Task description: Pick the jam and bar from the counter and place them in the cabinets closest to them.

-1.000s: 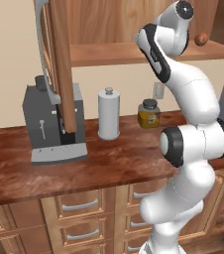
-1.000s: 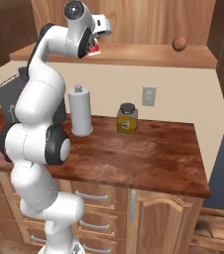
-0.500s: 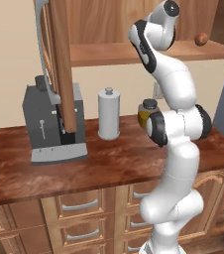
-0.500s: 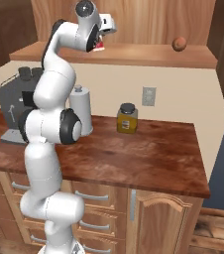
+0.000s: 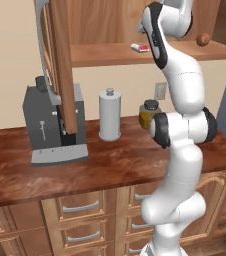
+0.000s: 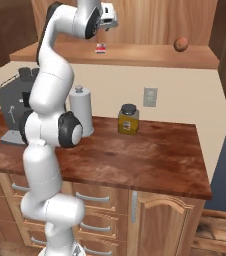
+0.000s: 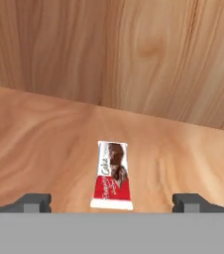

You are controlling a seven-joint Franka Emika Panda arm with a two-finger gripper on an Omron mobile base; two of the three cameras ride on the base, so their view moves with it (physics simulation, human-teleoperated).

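Your cabinet carries the bar flat on its plank shelf, just in front of the panelled back. Above the bar your gripper is released, fingers spread wide to either side, touching nothing. A small brown ball rests on the same shelf, well apart from the bar.

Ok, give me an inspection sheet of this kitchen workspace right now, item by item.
Surface: glossy reddish-brown counter, drawer fronts with silver handles below.
Job's things: bar lies flat on the cabinet shelf, free of the fingers; also seen at. Jam: amber jar with black lid, on the counter.
Clutter: grey coffee machine, paper towel roll, small brown ball on the shelf.
Grippers: gripper open, fingertips spread either side of the bar, not touching it.
Cables: nothing seen.
Surroundings: beige wall with an outlet, wood-panelled cabinet back.
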